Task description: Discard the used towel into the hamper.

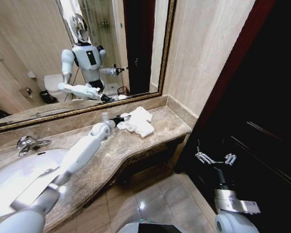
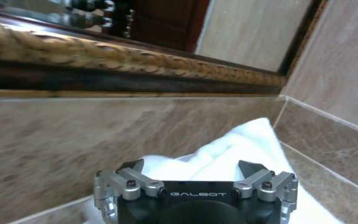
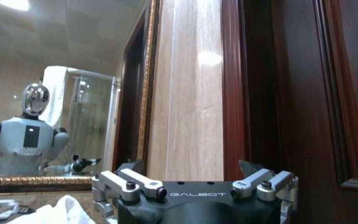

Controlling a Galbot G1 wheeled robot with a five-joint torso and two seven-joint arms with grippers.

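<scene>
White towel [image 1: 137, 121] on brown veined marble counter [image 1: 165, 127], gilt-framed mirror [image 1: 63, 48].

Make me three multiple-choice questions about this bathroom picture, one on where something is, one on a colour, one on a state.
1. Where does the towel lie?
A. In the sink
B. On the counter by the mirror
C. On the floor

2. What colour is the towel?
A. White
B. Blue
C. Red

3. How is the left pincer?
A. Shut on the faucet
B. Open at the towel
C. Hanging by the door

Answers: 1 B, it rests on the counter at the far corner below the mirror. 2 A, plainly white. 3 B, the left wrist view shows its fingers spread with towel between.
</scene>
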